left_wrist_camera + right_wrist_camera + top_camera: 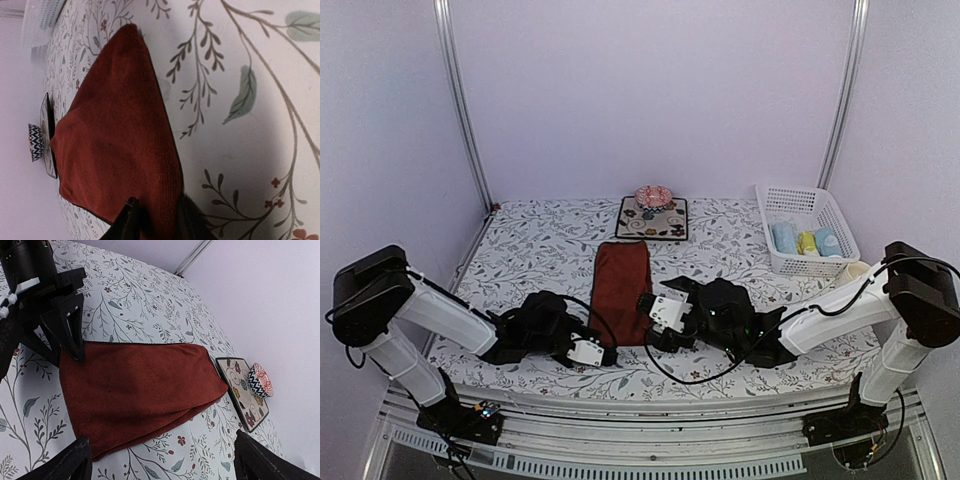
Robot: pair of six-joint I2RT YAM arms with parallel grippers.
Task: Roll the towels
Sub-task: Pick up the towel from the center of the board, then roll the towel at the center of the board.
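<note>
White floral covering (540, 250) bears a red towel (620, 285) between lilac walls (650, 90).

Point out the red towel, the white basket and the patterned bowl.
red towel (621, 290), top view, middle of the cloth.
white basket (805, 266), top view, near wall.
patterned bowl (259, 382), right wrist view, its side.

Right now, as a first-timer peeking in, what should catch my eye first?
The dark red towel lying flat mid-table, with the left pincer astride its near corner and the right pincer open at its right side. At far right, a white basket holds small rolled towels.
</note>
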